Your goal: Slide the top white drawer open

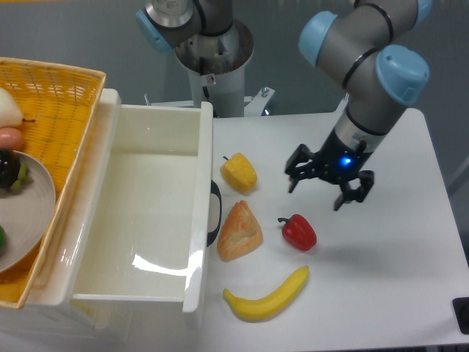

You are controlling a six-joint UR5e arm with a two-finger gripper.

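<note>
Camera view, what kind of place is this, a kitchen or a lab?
Probably a robot lab: a robot arm mounted at a plain white table, with what look like toy foods, a banana and red pepper, laid out beside a white drawer.

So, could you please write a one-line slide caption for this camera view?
Top white drawer pulled open and empty; open claw hovers above table beside red pepper.

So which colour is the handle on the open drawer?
Black; the handle shows in the fixed camera view.
</note>
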